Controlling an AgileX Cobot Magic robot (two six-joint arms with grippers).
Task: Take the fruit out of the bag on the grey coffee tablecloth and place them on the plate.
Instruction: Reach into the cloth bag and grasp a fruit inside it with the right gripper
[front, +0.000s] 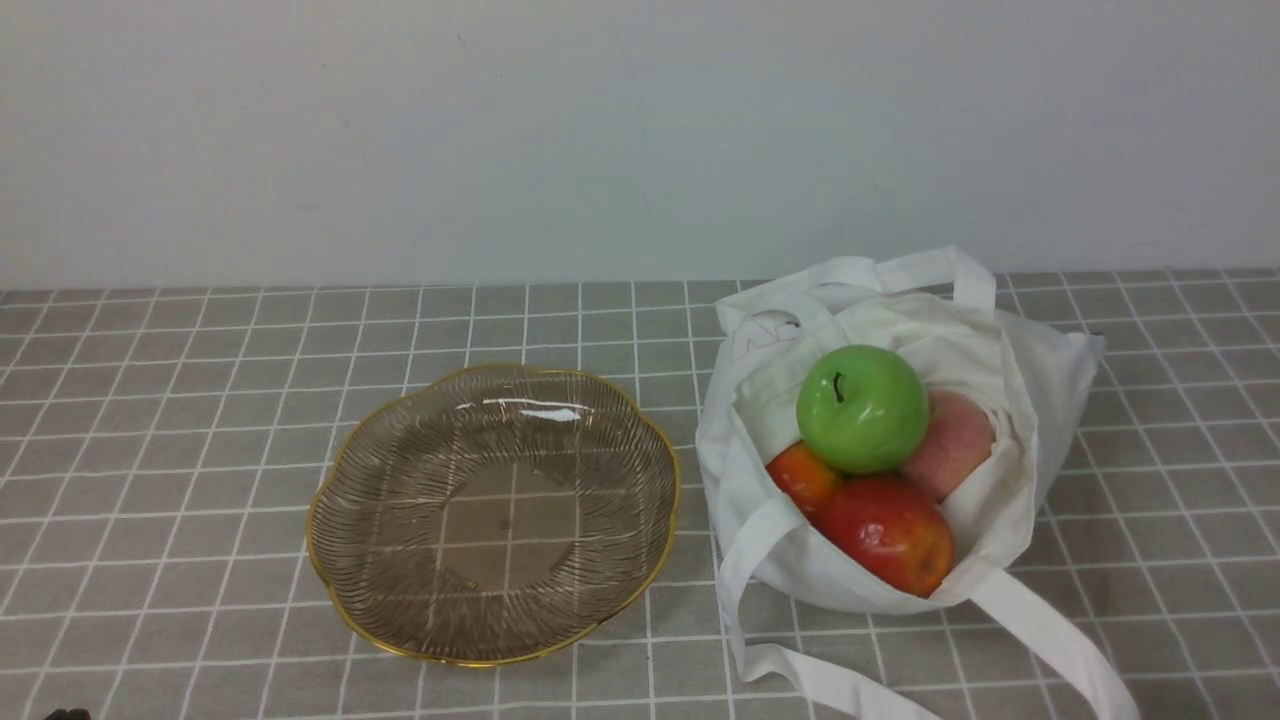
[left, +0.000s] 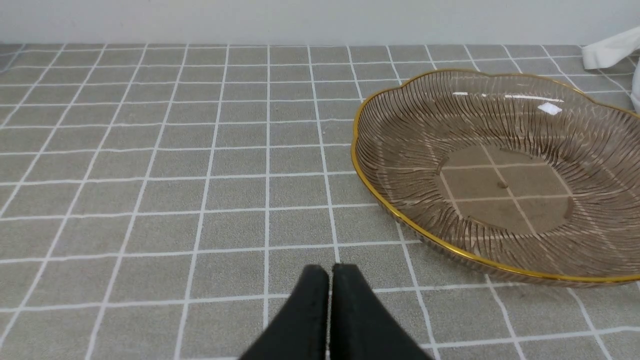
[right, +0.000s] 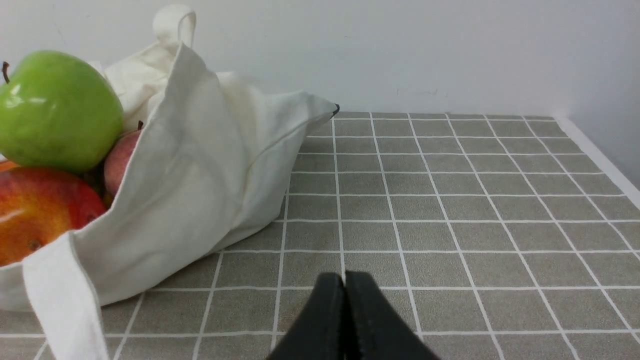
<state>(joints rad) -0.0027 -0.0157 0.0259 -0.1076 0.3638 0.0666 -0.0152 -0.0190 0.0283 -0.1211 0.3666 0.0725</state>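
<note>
The white cloth bag (front: 1010, 520) lies open on the grey gridded tablecloth (front: 200, 420), right of the brownish glass plate (front: 370, 480). In the bag sit a green apple (front: 862, 408) on top, a red apple (front: 888, 533), a pink peach (front: 955, 443) and a small orange fruit (front: 803, 478). The plate holds nothing. My left gripper (left: 330, 270) is shut and empty, low over the cloth beside the plate (left: 415, 125). My right gripper (right: 344, 276) is shut and empty, beside the bag (right: 200, 190), where the green apple (right: 57, 111) and red apple (right: 42, 212) show. Neither gripper shows in the front view.
A pale wall (front: 640, 130) stands behind the table. The bag's long straps (front: 1050, 640) trail toward the front edge. The table's right edge (right: 600, 160) shows in the right wrist view. A small dark part (front: 66, 714) sits at the bottom left of the front view.
</note>
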